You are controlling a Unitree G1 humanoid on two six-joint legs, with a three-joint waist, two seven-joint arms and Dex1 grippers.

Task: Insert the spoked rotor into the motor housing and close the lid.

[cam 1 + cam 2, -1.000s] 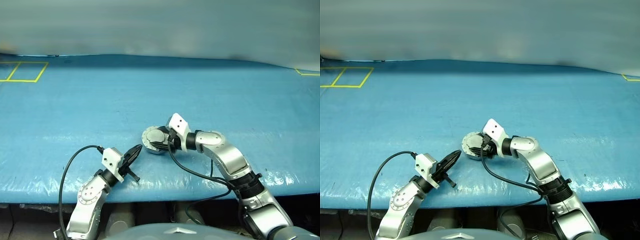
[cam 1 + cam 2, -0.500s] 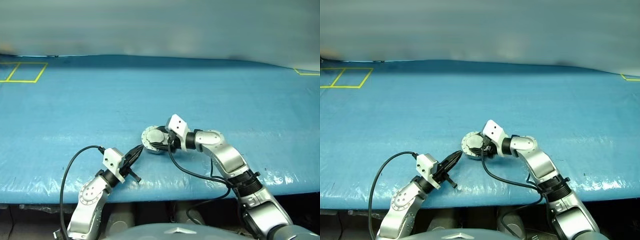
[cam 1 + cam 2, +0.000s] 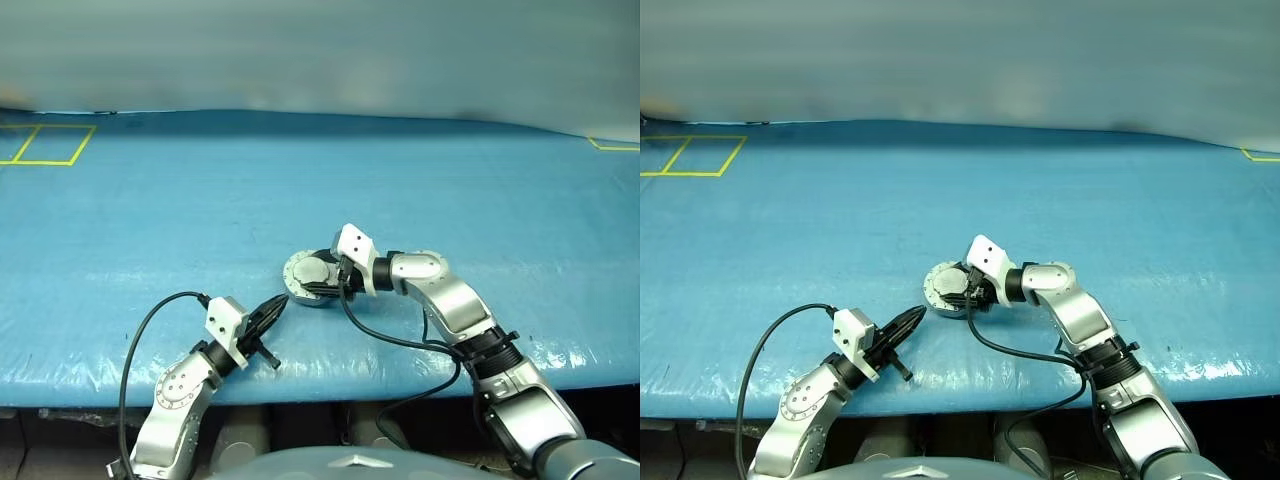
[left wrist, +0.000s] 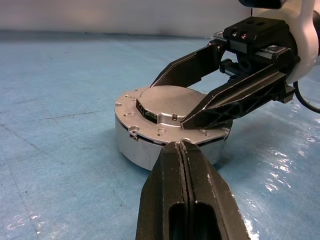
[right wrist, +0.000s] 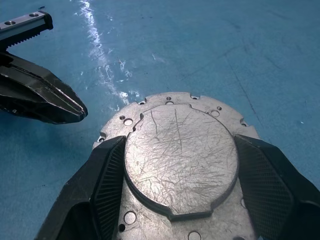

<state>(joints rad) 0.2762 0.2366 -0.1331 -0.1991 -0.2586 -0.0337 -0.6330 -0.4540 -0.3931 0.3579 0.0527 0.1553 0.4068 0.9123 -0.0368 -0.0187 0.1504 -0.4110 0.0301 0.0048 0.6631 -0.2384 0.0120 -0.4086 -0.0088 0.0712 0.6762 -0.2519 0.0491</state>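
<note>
The motor housing (image 4: 145, 150) is a grey puck standing on the blue table. The lid (image 5: 180, 165) lies flat on top of it, plain scratched face and raised centre up. My right gripper (image 5: 180, 141) reaches over it from the right, its fingers (image 4: 235, 97) pressed against either side of the lid's raised centre. My left gripper (image 3: 281, 300) is shut and empty, its tip a short gap from the housing's near left side and pointing at it. The spoked rotor is hidden.
The blue cover (image 3: 420, 190) spans the whole table, glossy and wrinkled near the front edge (image 3: 330, 385). Yellow tape squares (image 3: 45, 143) mark the far left corner, and more tape (image 3: 612, 146) the far right. Black cables (image 3: 400, 342) trail from both wrists.
The right arm's elbow and forearm have barely moved, and its gripper stays on the lid. The housing and the left gripper have not moved.
</note>
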